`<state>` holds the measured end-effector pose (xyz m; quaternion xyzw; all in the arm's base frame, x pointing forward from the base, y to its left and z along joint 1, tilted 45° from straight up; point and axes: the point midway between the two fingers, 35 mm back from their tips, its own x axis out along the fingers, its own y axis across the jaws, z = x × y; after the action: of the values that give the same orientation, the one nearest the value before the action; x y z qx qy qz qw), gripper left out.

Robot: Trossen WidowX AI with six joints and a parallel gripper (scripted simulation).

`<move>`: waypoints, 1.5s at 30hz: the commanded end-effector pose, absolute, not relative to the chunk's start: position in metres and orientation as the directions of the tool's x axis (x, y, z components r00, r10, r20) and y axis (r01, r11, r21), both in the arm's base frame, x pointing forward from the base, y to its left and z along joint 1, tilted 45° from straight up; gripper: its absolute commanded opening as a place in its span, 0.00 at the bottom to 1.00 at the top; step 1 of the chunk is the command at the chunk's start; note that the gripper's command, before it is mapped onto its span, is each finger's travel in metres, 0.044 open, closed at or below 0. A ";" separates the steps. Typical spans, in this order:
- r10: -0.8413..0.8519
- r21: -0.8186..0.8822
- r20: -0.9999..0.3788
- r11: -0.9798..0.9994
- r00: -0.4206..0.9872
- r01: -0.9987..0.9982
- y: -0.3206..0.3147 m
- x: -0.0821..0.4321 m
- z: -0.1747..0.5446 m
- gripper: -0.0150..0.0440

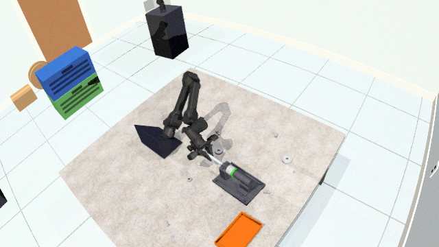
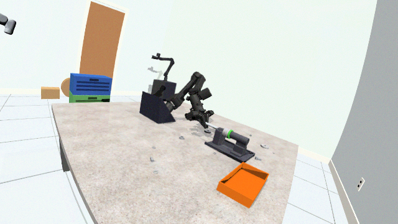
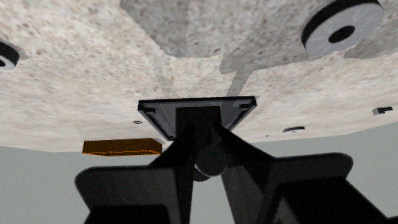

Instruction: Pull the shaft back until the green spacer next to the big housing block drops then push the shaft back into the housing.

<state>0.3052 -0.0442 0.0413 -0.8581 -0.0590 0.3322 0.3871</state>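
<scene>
The white shaft (image 1: pixel 215 158) (image 2: pixel 212 126) runs from my gripper (image 1: pixel 209 156) (image 2: pixel 206 124) (image 3: pixel 207 145) through the small support post (image 1: pixel 224 171) (image 2: pixel 218 137) toward the dark housing (image 1: pixel 243 179) (image 2: pixel 240 137). The green spacer (image 1: pixel 233 171) (image 2: pixel 230 134) is still up in line with the shaft, against the housing's near end. Pale spacers (image 1: pixel 229 169) (image 2: pixel 226 132) sit between it and the post. My gripper is shut on the shaft's free end. In the wrist view a round dark end shows between the fingers; the spacers are hidden there.
The fixture's base plate (image 1: pixel 220 182) (image 2: pixel 211 146) rests on the table. An orange tray (image 1: pixel 239 232) (image 2: pixel 234 195) (image 3: pixel 122 147) lies beyond it. A washer (image 1: pixel 218 150) (image 2: pixel 207 131) (image 3: pixel 367 30) lies near the gripper, another washer (image 1: pixel 287 159) (image 2: pixel 264 146) farther right. Several small nuts and bolts are scattered around.
</scene>
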 end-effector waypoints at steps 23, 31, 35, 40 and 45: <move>0.359 -0.702 -0.526 -0.695 0.771 -0.155 -0.043 0.301 0.041 0.25; 0.359 -0.702 -0.526 -0.695 0.771 -0.155 -0.043 0.301 0.041 0.25; 0.359 -0.702 -0.526 -0.695 0.771 -0.155 -0.043 0.300 0.041 0.25; 0.359 -0.702 -0.526 -0.695 0.771 -0.155 -0.043 0.300 0.041 0.25; 0.359 -0.702 -0.526 -0.695 0.771 -0.155 -0.043 0.299 0.041 0.25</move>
<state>0.3004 -0.0434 0.0416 -0.8581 -0.0589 0.3322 0.3870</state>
